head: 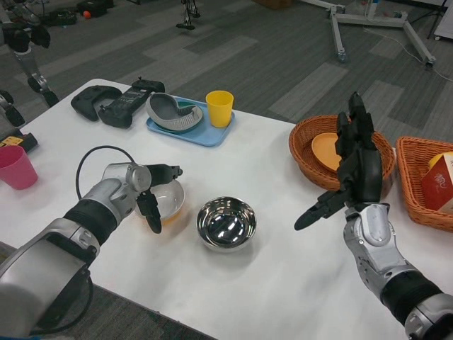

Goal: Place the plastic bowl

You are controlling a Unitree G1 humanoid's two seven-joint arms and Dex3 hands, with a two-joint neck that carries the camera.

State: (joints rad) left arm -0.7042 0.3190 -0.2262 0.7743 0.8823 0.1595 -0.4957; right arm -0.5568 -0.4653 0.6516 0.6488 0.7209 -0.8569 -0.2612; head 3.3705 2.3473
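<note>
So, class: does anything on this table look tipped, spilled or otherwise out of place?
Yes: the grey bowl on the blue tray lies tipped on its side beside the upright yellow cup. Nothing looks spilled. The plastic bowl by the left hand sits level.

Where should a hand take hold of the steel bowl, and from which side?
Probably by the rim. The steel bowl stands upright with its mouth open, and its rounded shiny wall looks slippery. Pinching the rim from above, one finger inside, seems best. The right hand is open and on the bowl's free side; the left hand is at the plastic bowl.
</note>
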